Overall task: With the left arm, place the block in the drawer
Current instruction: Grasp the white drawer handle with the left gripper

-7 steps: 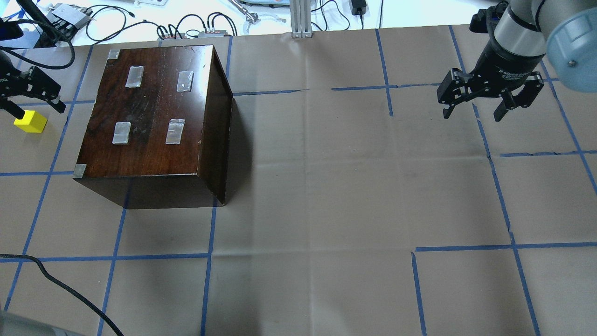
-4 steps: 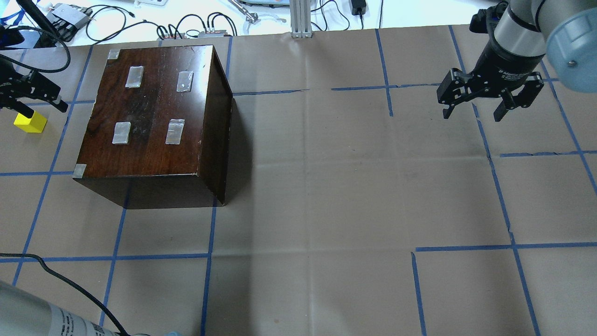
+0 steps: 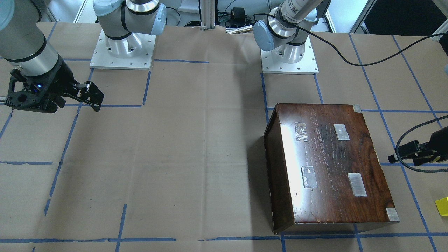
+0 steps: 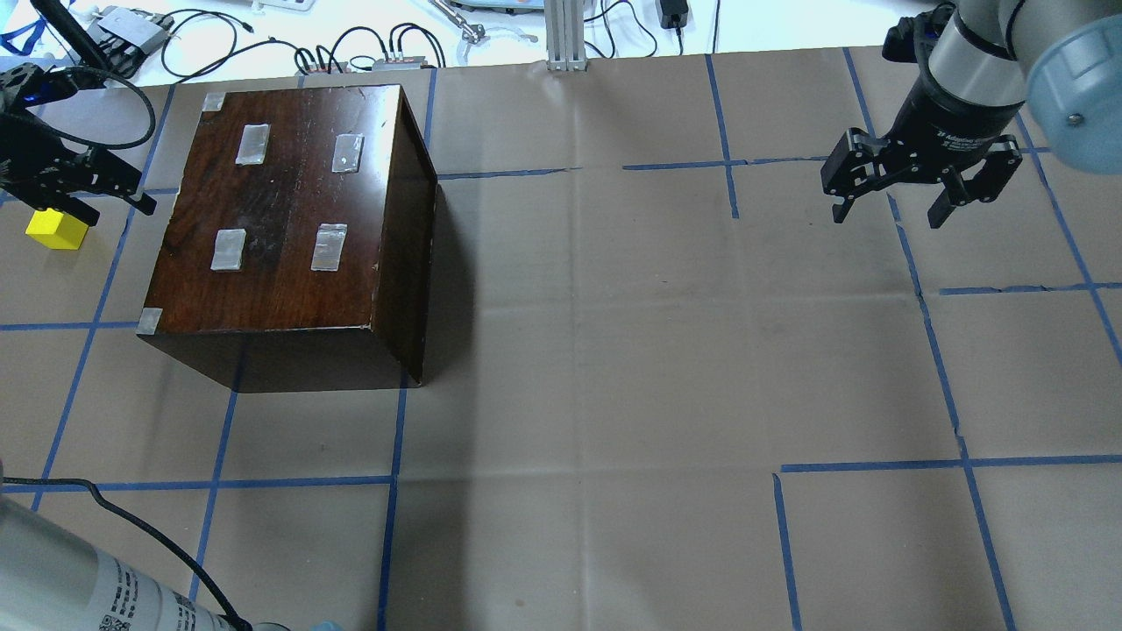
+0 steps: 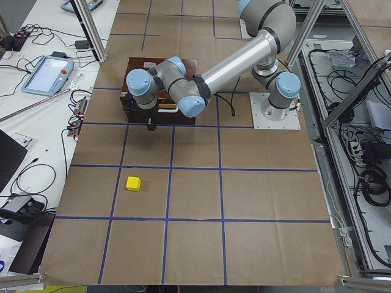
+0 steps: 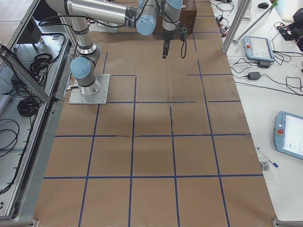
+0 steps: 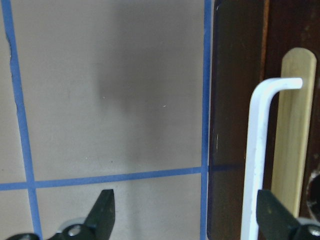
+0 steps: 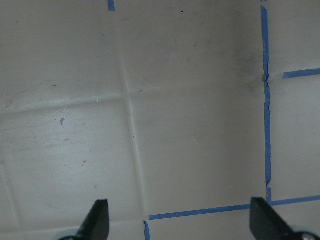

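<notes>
The yellow block [image 4: 57, 230] lies on the paper left of the dark-brown box [image 4: 289, 219]; it also shows in the front view [image 3: 442, 206] and the left side view [image 5: 133, 182]. My left gripper [image 4: 114, 210] is open and empty, between the block and the box's left face. In the left wrist view the drawer's dark front [image 7: 235, 125] with a white handle [image 7: 257, 160] fills the right side, with my right fingertip [image 7: 272, 217] at the handle. No tray sticks out of the box. My right gripper [image 4: 890, 215] is open and empty, far right.
Brown paper with blue tape lines [image 4: 614, 350] covers the table. Cables and small devices [image 4: 351, 53] lie past the far edge. A loose black cable [image 4: 131, 543] trails from my left arm at the front left. The arm bases [image 3: 122, 49] stand at the robot's side.
My left gripper has moved down and to the right, toward the box's left face. The left arm's forearm has come into view at bottom left. The right arm has not moved.
</notes>
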